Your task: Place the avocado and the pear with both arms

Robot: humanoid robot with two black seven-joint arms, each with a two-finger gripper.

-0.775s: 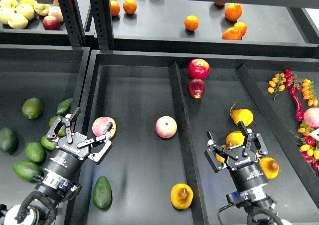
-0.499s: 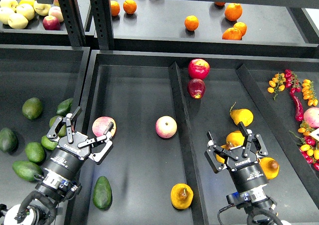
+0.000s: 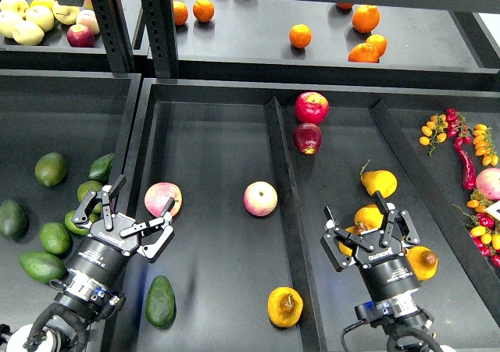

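Head view. Left black seven-joint arm entering from lower left, angled up and to the right, ending in left tool (image 3: 131,211) with fingers spread apart and empty, poised over the wall between the left tray and the middle tray. One fingertip (image 3: 116,186) reaching toward the cluster of green avocados in the left tray; the other fingertip (image 3: 166,229) just below a pink-red round apple (image 3: 162,199). Dark green teardrop-shaped avocado (image 3: 160,301) lying alone on the black floor of the middle tray (image 3: 211,149), below the left tool and apart from it. Second pink-yellow apple (image 3: 260,198) farther right in the same tray. Plump orange-yellow pear with a dark brown blotch at its stem end (image 3: 285,307) resting near the front of the middle tray, close to the divider, well apart from both tools.

Right black arm rising from the lower edge, nearly upright, ending in right tool (image 3: 369,221), fingers parted and holding nothing, overlapping an orange-yellow pear (image 3: 367,214) in the right tray. Another blotched pear (image 3: 426,262) just beside the right wrist; clean yellow pear with long curved stem (image 3: 379,182) above. Two red apples (image 3: 311,107) at the back of the right tray.
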